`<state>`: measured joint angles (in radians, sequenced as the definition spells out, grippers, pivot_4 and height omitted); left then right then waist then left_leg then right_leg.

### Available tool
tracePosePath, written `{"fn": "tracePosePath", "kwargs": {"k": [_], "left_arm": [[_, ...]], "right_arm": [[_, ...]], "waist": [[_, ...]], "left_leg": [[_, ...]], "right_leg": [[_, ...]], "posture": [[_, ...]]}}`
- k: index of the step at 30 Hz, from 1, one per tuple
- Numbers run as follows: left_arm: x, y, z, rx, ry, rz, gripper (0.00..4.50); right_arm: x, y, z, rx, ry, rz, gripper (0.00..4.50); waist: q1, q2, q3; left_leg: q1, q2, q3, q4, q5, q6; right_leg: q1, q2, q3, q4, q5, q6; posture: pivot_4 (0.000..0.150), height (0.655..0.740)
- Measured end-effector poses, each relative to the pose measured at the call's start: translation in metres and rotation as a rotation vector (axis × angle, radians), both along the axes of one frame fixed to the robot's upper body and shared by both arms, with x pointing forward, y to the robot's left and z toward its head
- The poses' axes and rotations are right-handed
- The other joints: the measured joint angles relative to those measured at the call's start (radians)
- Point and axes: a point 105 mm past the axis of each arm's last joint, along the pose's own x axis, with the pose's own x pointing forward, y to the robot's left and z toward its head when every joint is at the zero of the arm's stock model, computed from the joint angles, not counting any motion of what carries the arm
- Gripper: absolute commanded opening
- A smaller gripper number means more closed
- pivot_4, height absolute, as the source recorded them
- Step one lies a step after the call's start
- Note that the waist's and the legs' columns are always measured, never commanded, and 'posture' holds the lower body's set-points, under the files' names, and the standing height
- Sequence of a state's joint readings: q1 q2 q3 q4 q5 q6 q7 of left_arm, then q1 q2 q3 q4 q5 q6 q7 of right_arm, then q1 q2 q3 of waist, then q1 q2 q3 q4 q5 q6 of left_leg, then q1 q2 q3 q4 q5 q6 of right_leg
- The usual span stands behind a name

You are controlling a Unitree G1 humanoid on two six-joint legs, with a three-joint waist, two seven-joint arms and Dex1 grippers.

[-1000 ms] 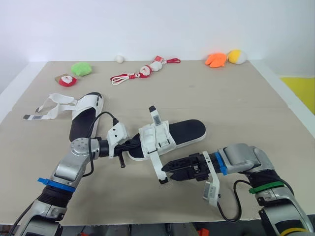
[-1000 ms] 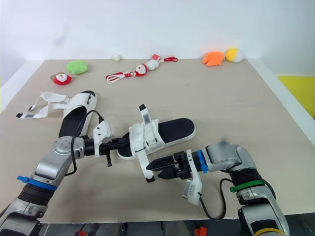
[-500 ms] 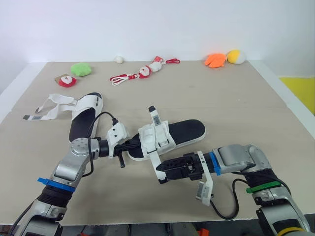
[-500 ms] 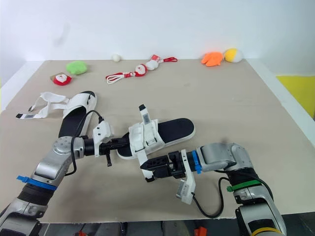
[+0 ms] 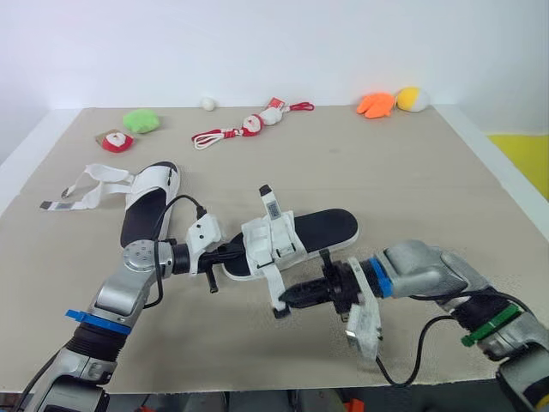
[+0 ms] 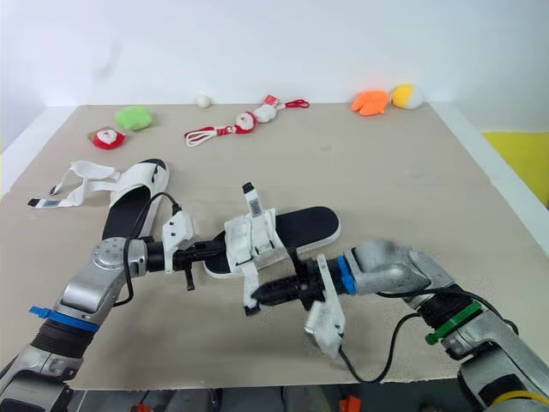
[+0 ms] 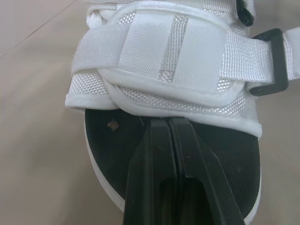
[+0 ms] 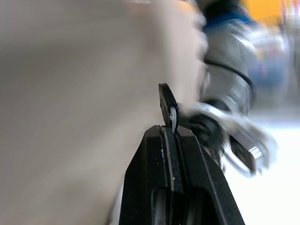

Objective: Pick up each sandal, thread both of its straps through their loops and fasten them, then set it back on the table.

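Note:
A white sandal with a black insole (image 5: 330, 227) lies mid-table. My left gripper (image 5: 232, 254) is shut, its tips resting on the insole (image 7: 112, 145) just under the white toe band (image 7: 168, 56). A loose white strap (image 5: 269, 281) hangs from the sandal's near side. My right gripper (image 5: 286, 300) is shut on that strap's free end (image 8: 166, 97) close to the table. The second sandal (image 5: 147, 199) lies at the left with its straps (image 5: 86, 187) spread open on the table.
Small toys line the far edge: a green one (image 5: 141, 120), a red and white one (image 5: 117, 140), a figure on a red cord (image 5: 250, 125), an orange one (image 5: 376, 104) and a yellow one (image 5: 413, 98). The table's front edge (image 5: 257, 390) runs close under my arms.
My right gripper was already at the hanging strap, and has now shut on its free end. The left gripper and both sandals have stayed put.

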<state>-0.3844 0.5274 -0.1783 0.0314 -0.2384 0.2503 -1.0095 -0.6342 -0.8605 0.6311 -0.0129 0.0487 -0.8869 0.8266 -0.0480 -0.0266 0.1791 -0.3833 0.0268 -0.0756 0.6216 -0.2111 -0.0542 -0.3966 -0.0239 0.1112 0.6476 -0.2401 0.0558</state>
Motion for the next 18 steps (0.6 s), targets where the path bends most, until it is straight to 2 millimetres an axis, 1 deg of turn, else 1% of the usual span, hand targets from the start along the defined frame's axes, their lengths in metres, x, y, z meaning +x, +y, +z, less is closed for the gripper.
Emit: {"fn": "tracePosePath", "kwargs": {"k": [1, 3, 4, 5, 7, 9, 10, 11, 13, 16, 18], "left_arm": [[0.000, 0.000, 0.000, 0.001, -0.001, 0.001, 0.00], [0.001, 0.000, 0.000, 0.000, 0.002, 0.005, 0.00], [0.002, 0.000, 0.000, 0.000, 0.002, 0.005, 0.00], [0.002, 0.000, -0.001, 0.000, 0.003, 0.005, 0.00], [0.002, 0.000, -0.001, 0.000, 0.004, 0.006, 0.00], [0.002, 0.000, -0.001, 0.000, 0.005, 0.004, 0.00], [0.002, 0.000, -0.001, -0.001, 0.005, 0.002, 0.00], [0.002, 0.000, -0.001, -0.001, 0.004, 0.003, 0.00], [0.002, -0.001, 0.000, -0.001, 0.003, -0.001, 0.00], [0.002, -0.001, 0.000, -0.002, 0.001, 0.000, 0.00], [0.002, 0.000, 0.000, -0.003, 0.001, 0.001, 0.00]], "right_arm": [[0.002, 0.004, 0.009, 0.014, 0.061, -0.023, 0.04], [0.013, 0.013, 0.028, 0.013, 0.255, -0.102, 0.04], [0.018, 0.015, 0.033, 0.000, 0.348, -0.139, 0.04], [0.020, 0.015, 0.035, -0.006, 0.404, -0.161, 0.04], [0.034, 0.021, 0.046, -0.013, 0.631, -0.251, 0.04], [0.040, 0.024, 0.052, -0.050, 0.779, -0.308, 0.04], [0.041, 0.025, 0.054, -0.056, 0.815, -0.318, 0.04], [0.047, 0.030, 0.056, -0.065, 0.888, -0.347, 0.04], [0.054, 0.035, 0.057, -0.064, 0.944, -0.379, 0.04], [0.076, 0.042, 0.056, -0.040, 1.023, -0.474, 0.04], [0.086, 0.043, 0.056, -0.030, 1.067, -0.529, 0.04]], "waist": [[0.000, 0.000, 0.000], [0.000, 0.000, 0.000], [0.000, 0.000, 0.000], [0.000, 0.000, 0.000], [0.000, 0.000, 0.000], [0.000, 0.000, 0.000], [0.001, 0.000, 0.000], [0.001, 0.000, 0.000], [0.003, 0.001, 0.000], [0.002, 0.001, 0.000], [0.002, 0.001, 0.000]], "left_leg": [[0.000, 0.000, 0.000, 0.001, 0.000, 0.000], [-0.001, 0.000, 0.000, 0.003, 0.000, 0.001], [-0.001, 0.001, 0.000, 0.004, 0.000, 0.001], [-0.001, 0.001, 0.000, 0.004, 0.000, 0.001], [-0.001, 0.001, 0.000, 0.004, 0.000, 0.001], [-0.003, 0.002, -0.001, 0.004, 0.000, 0.001], [-0.004, 0.002, -0.002, 0.004, 0.000, 0.001], [-0.005, 0.002, -0.002, 0.004, 0.000, 0.001], [-0.007, 0.002, -0.002, 0.003, 0.000, 0.001], [-0.008, 0.001, -0.003, 0.004, 0.000, 0.001], [-0.009, 0.002, -0.002, 0.004, 0.000, 0.001]], "right_leg": [[0.000, 0.000, 0.000, 0.000, 0.000, 0.000], [0.001, 0.000, -0.001, 0.000, 0.000, 0.000], [0.001, 0.000, -0.001, 0.000, 0.000, 0.000], [0.001, 0.000, -0.001, 0.000, 0.000, 0.000], [-0.001, 0.000, -0.001, 0.000, 0.000, 0.000], [-0.003, 0.001, -0.002, 0.001, 0.000, 0.000], [-0.003, 0.001, -0.003, 0.001, 0.000, 0.000], [-0.004, 0.002, -0.004, 0.001, 0.001, 0.002], [-0.006, 0.002, -0.004, 0.001, 0.002, 0.004], [-0.007, 0.002, -0.005, 0.001, 0.003, 0.005], [-0.007, 0.002, -0.005, 0.001, 0.003, 0.005]], "posture": [[0.150, 0.7400], [0.150, 0.7400], [0.150, 0.7400], [0.150, 0.7400], [0.150, 0.7400], [0.150, 0.7400], [0.150, 0.7400], [0.150, 0.7400], [0.150, 0.7400], [0.150, 0.7400], [0.150, 0.7400]]}}
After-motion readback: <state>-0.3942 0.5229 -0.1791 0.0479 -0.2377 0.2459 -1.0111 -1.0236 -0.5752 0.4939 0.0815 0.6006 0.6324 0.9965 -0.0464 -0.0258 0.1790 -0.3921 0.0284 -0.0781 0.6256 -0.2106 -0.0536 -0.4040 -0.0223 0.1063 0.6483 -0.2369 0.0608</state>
